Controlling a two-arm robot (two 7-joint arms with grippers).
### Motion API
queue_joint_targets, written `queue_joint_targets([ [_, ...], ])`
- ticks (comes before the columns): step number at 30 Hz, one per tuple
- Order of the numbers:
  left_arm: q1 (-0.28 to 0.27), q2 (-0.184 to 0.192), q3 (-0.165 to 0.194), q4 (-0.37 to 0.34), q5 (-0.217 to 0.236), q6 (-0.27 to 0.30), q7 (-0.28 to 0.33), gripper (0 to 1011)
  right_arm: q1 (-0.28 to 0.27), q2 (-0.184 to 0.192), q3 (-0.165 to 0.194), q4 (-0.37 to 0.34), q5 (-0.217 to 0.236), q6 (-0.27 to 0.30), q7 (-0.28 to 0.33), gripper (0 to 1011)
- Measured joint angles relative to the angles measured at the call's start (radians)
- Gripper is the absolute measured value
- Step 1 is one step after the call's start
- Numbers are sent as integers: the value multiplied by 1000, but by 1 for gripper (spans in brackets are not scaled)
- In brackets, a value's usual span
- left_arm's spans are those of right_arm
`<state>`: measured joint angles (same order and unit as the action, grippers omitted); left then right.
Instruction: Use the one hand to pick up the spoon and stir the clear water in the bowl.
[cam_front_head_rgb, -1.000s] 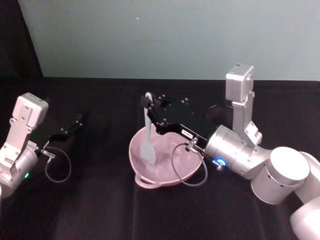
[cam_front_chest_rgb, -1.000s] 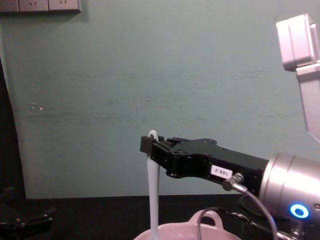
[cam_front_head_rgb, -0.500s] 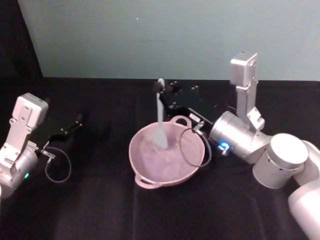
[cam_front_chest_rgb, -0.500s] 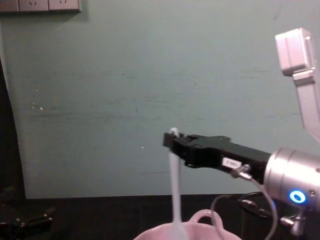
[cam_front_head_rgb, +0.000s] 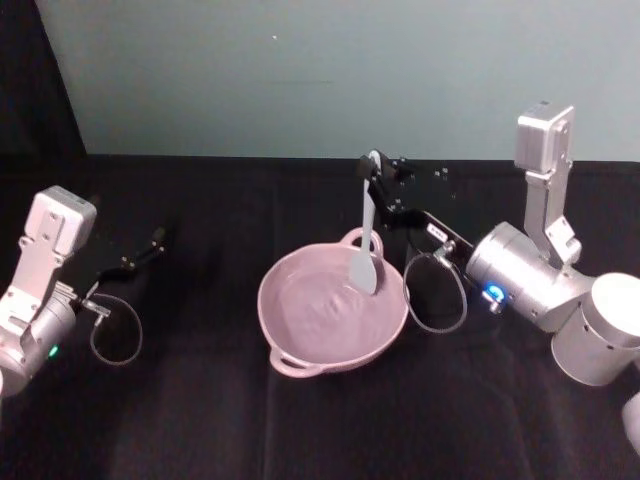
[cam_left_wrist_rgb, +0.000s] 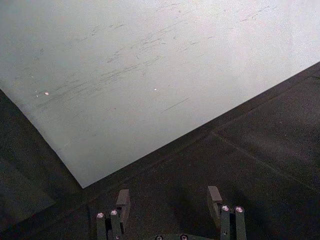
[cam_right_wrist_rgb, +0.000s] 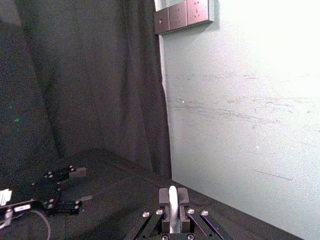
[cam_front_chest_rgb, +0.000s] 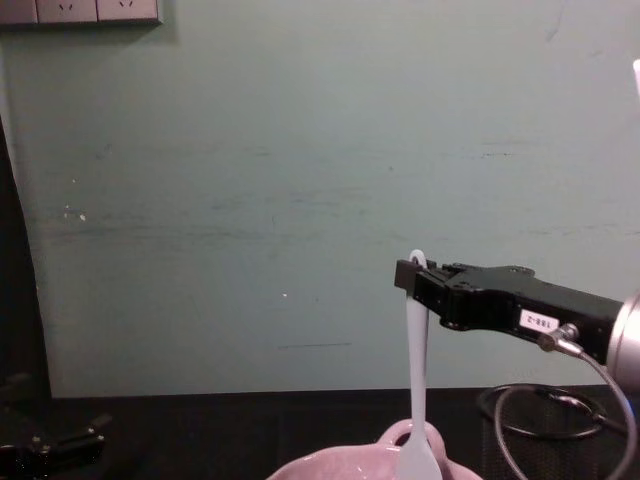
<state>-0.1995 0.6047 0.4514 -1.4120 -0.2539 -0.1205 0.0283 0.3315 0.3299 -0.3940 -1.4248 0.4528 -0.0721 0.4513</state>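
Observation:
The pale pink bowl sits mid-table, its loop handle on the far rim. My right gripper is shut on the top of the white spoon, which hangs upright with its flat head over the bowl's right inner side. From the chest the spoon drops from the black right gripper down to the bowl rim. The right wrist view shows the spoon handle's end pinched between the fingers. My left gripper stands open, parked on the table's left side.
A black wire-mesh cup stands behind the bowl on the right, partly behind the right arm's cable loop. A pale green wall closes off the table's far edge. Black cloth covers the table.
My right gripper has carried the spoon to the right and toward the far rim, from the bowl's left inner side to its right side. The left arm has stayed put.

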Motion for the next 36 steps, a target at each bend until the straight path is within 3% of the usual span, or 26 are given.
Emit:
queue_joint_targets([
  [9,0,0,0,0,0,0,0,1011,-58,17,-15,-85,-1,23,4,109],
  [15,0,0,0,0,0,0,0,1011,-67,4,-45,-109,-3,25,16,110],
  [22,0,0,0,0,0,0,0,1011,-63,-1,-52,-122,-2,26,18,110],
  [29,0,0,0,0,0,0,0,1011,-58,19,-30,-174,-4,28,-1,109],
  [36,0,0,0,0,0,0,0,1011,-36,59,19,-254,-5,61,-28,109],
])
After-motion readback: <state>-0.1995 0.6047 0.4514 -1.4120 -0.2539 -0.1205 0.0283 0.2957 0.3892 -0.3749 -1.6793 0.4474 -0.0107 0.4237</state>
